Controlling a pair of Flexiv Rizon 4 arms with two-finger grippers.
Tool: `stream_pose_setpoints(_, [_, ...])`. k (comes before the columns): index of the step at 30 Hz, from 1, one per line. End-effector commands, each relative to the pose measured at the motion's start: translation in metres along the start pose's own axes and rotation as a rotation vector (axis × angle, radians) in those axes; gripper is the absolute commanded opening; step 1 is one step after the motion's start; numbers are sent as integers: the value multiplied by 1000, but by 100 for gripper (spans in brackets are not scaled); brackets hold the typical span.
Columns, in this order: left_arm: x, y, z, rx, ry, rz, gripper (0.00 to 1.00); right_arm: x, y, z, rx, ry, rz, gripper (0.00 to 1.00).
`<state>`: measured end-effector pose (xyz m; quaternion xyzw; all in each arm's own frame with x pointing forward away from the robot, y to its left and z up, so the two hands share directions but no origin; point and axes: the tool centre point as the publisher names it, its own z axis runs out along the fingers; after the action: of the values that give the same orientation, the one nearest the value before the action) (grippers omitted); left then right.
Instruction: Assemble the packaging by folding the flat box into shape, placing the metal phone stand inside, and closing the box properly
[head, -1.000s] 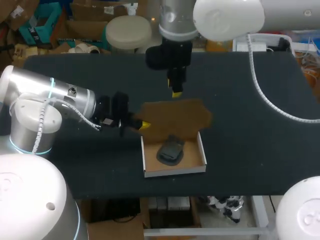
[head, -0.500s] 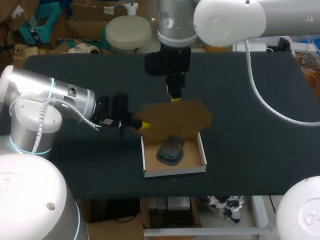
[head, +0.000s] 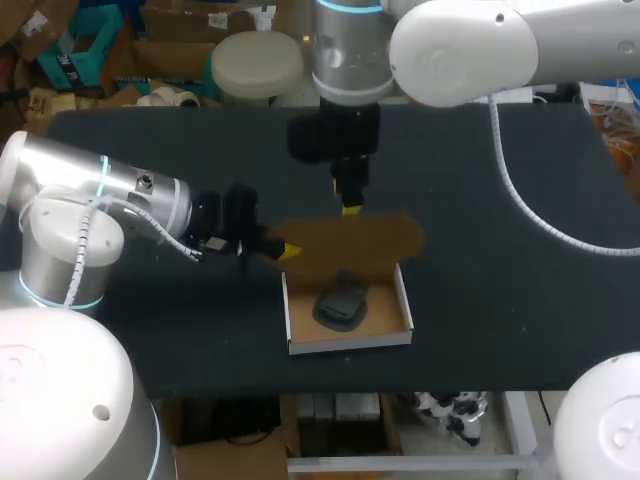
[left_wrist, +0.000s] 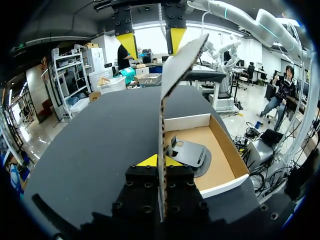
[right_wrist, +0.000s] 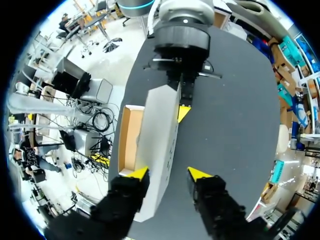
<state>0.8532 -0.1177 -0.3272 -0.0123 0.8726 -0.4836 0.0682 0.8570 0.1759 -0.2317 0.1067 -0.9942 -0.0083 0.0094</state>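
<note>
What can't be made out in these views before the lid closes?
Phone stand: hidden in the right wrist view behind the raised lid, as is most of the box interior.
Left gripper: in the head view, one fingertip sits behind the lid.
Right gripper: too small in the head view to tell whether it touches the lid's edge.
Lid's lower edge: covered in the left wrist view by the left gripper's body.

Soft, even light comes from overhead. The dark tabletop (head: 520, 290) stays dim and matte. The box (head: 348, 345) shows bright white walls, and the right arm (head: 455, 40) glares slightly on its white shell.
</note>
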Motion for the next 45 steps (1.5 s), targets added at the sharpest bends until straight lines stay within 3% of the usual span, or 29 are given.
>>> stream_pose_setpoints(1, [0, 1, 2, -1, 1, 0, 0, 4, 0, 3, 4, -7, 6, 53])
stream_pose_setpoints(29, [0, 1, 2, -1, 1, 0, 0, -3, 5, 25, 12, 25, 8, 61])
stream_pose_setpoints(40, [0, 1, 2, -1, 1, 0, 0, -5, 6, 34, 7, 52, 3, 60])
stream_pose_setpoints(45, [0, 1, 2, -1, 1, 0, 0, -7, 6, 37, 6, 65, 2, 51])
